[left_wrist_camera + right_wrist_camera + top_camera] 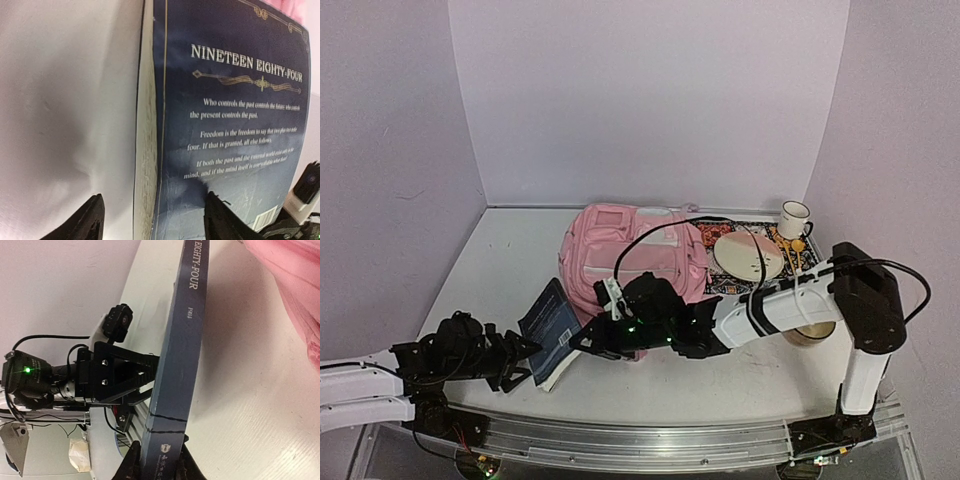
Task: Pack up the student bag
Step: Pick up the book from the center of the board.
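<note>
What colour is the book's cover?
The book is dark blue with white lettering; clearest in left wrist view.

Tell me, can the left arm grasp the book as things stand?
Probably yes. The left gripper is open, and its fingers stand on either side of the book, with nothing between. The right gripper holds its spine too.

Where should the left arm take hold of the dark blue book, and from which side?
Probably the bottom edge near the pages, pinched across its thickness, coming from the left gripper's own side. The book is held up on edge with both flat covers exposed, and the right gripper clamps the spine at that end, so the page side is free.
</note>
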Controlling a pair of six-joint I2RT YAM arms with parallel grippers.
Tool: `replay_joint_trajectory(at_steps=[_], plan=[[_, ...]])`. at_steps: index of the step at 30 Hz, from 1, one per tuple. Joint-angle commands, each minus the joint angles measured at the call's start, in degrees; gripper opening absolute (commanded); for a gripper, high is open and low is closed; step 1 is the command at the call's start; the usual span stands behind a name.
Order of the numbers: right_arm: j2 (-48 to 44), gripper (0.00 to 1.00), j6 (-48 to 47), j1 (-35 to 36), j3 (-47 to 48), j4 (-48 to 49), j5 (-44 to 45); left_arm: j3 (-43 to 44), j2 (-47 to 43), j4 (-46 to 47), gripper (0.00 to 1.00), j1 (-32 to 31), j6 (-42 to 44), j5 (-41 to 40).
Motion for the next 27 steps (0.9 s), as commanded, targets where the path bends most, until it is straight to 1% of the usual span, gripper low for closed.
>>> replay_joint_trajectory(at_steps=[1,4,5,6,13,20,27], plan=[[-6.88,0.00,-1.52,-0.90,3.00,8.88,-0.78,2.16,-4.64,-0.09,0.80,-0.22,-2.06,-3.11],[-7.74,0.00,-1.34,-1.37,4.15,9.53,-0.49,3.56,-5.83,1.39,0.94,-0.22,-2.10,-3.47],[-8.01,0.00,-1.30,-1.51,4.62,9.64,-0.47,4.01,-5.84,2.51,0.97,-0.22,-2.13,-3.28],[-8.36,0.00,-1.26,-1.62,5.00,9.86,-0.23,4.47,-5.66,4.20,0.99,-0.22,-2.15,-3.04],[-9.95,0.00,-1.54,-2.23,8.08,10.89,1.95,4.89,-2.13,15.32,1.00,-0.22,-3.65,0.56],[-11.73,0.00,-0.34,-2.81,8.06,13.36,6.23,6.89,-0.67,16.62,0.99,-0.22,-2.41,0.33],[-12.47,0.00,0.94,-2.96,7.66,16.20,9.62,9.12,-2.37,19.74,0.98,-0.22,-1.14,-1.48]])
